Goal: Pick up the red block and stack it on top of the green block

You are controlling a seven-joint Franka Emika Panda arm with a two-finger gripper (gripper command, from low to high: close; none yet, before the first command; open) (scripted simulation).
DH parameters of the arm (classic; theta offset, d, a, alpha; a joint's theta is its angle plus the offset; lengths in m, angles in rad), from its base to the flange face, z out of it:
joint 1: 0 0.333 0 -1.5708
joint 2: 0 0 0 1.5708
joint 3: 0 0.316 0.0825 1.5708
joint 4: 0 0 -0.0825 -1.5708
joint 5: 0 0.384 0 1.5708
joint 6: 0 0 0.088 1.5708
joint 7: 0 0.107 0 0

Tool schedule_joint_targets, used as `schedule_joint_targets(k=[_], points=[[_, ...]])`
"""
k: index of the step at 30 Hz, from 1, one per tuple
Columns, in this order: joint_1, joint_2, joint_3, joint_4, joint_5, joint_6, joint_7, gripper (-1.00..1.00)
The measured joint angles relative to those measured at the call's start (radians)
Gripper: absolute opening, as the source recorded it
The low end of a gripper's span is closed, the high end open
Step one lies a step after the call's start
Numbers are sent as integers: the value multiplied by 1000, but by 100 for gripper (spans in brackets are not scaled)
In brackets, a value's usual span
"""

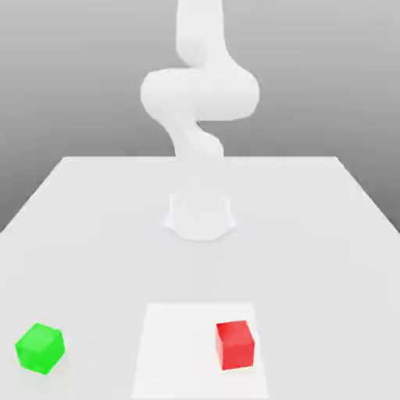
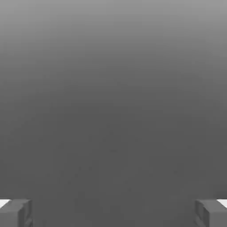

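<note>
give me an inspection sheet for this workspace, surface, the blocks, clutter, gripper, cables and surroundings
Surface: white table, flat, with a brighter white patch near the front edge.
Job's things: red block sits on that patch, toward the exterior view's right; green block sits on the table at the exterior view's left, turned at an angle. The two are apart, not stacked.
Clutter: nothing seen.
Gripper: in the hand view the gripper has its jaws wide apart with nothing between them; it faces plain grey.
Arm: white arm rises from a round base at mid-table, behind the blocks.
Cables: nothing seen.
Surroundings: plain grey backdrop.
</note>
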Motion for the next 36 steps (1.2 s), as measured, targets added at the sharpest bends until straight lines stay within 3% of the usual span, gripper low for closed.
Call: schedule_joint_targets(k=[21, 27, 28, 36], points=[[63, 768, 48, -291, -12, 377, -44, 0], [77, 985, 31, -280, -40, 547, -27, 0], [79, 1010, 27, -277, -43, 568, -25, -100], [76, 987, 31, -280, -42, 548, -25, -100]])
